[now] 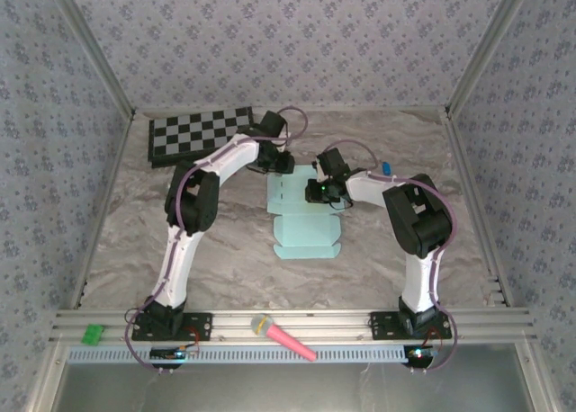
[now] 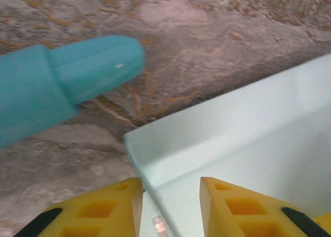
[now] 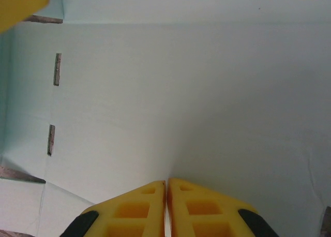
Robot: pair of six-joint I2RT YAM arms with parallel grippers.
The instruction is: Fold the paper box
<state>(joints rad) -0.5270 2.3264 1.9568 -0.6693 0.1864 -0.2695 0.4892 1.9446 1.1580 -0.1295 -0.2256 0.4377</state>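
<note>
The box (image 1: 306,225) lies as a flat die-cut sheet mid-table (image 1: 153,232), right of and nearer than the checkerboard (image 1: 198,133). From above, the left pincer (image 1: 281,163) and right pincer (image 1: 317,192) both sit at its far end. The left wrist view adds that the left pincer (image 2: 170,208) stands narrowly apart with the sheet's edge between its fingers, and a teal marker (image 2: 72,79) lies close by. In its own wrist view the right pincer (image 3: 166,193) is closed, tips on the sheet near two slots (image 3: 57,69).

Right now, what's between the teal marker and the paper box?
Bare marbled table separates the marker from the paper box; left wrist view shows it.
</note>
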